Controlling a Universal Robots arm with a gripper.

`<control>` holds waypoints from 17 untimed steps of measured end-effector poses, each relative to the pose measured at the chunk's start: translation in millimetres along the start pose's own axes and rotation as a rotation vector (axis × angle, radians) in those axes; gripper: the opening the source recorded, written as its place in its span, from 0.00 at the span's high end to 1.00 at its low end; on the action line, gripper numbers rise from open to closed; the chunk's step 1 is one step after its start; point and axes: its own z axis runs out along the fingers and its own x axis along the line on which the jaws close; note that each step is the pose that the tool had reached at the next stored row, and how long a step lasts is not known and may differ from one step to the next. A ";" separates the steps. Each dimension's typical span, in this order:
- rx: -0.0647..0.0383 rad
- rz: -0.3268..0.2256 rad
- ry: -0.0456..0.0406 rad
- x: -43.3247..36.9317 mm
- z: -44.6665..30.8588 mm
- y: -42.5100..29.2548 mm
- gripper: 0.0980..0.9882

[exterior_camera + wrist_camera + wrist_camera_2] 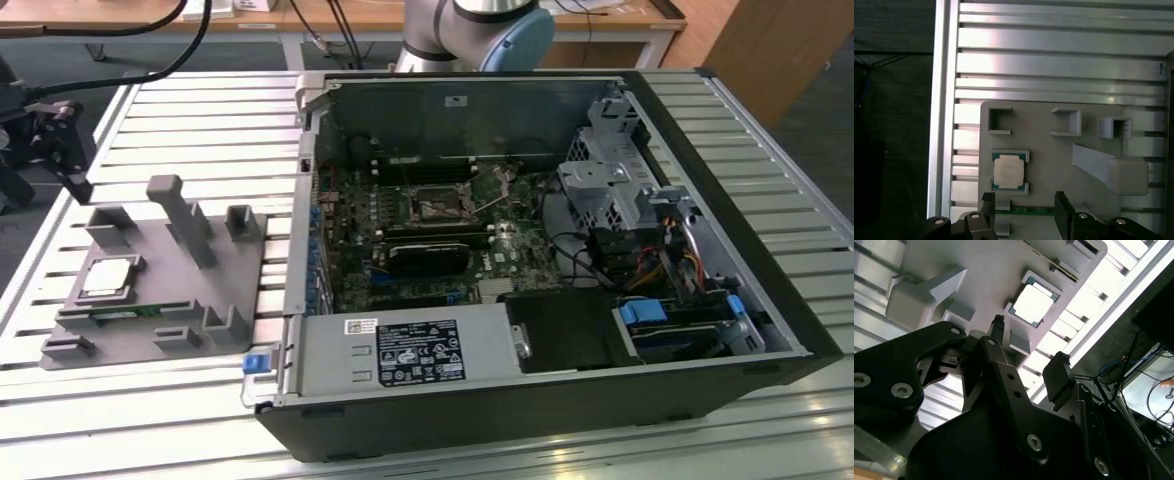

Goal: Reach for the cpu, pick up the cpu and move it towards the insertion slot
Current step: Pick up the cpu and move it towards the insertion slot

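Right now I'm seeing the gripper (1024, 205) hanging open above the grey tray (1054, 160), its two black fingers (1061, 207) standing well apart and holding nothing; in the first wrist view they're sitting just beside the cpu (1009, 171) and not touching it. The cpu is lying flat in its own pocket on the tray, silver top up, with the green memory stick (1029, 210) lying near it; the tray is sitting on the slatted table (174, 100), outside the open case (467, 105). The slot (437, 207) is waiting inside the case on the board, well apart from the cpu, toward the exterior view's right.

I'm judging the cpu to be light, thin and stiff; the metal lid is looking slick, so I'm expecting little friction on it; the underside I'm treating as fragile. I'm reckoning the green rim is the place to grip, on two opposite edges, gently and squarely; the pocket seems to be leaving two sides free for that.
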 end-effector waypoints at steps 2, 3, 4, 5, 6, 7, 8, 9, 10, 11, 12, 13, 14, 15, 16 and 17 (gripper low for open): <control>0.000 0.000 0.0000 0.0 1.5 -0.1 0.45; 0.000 0.000 0.0000 0.0 2.2 -0.1 0.45; 0.000 0.000 0.0000 0.0 3.0 -0.2 0.45; 0.000 0.000 0.0000 0.0 3.7 -0.2 0.45; 0.000 0.000 0.0000 0.0 4.3 -0.2 0.45; 0.000 0.000 0.0000 0.0 5.0 -0.2 0.45; 0.000 0.000 0.0000 0.0 5.7 -0.3 0.45; 0.000 0.000 0.0000 -0.1 6.4 -0.3 0.45; 0.000 0.000 0.0000 0.0 7.1 -0.3 0.45; 0.000 0.000 0.0000 -0.1 7.8 -0.3 0.45; 0.000 0.000 0.0001 0.0 8.4 -0.3 0.45; 0.000 0.000 0.0000 0.0 9.1 -0.4 0.45; 0.000 0.000 0.0000 0.0 9.9 -0.5 0.45; 0.000 0.000 0.0000 0.0 10.7 -0.5 0.45; 0.000 0.000 0.0000 0.0 11.4 -0.7 0.45; 0.000 0.000 0.0000 0.0 12.2 -0.8 0.45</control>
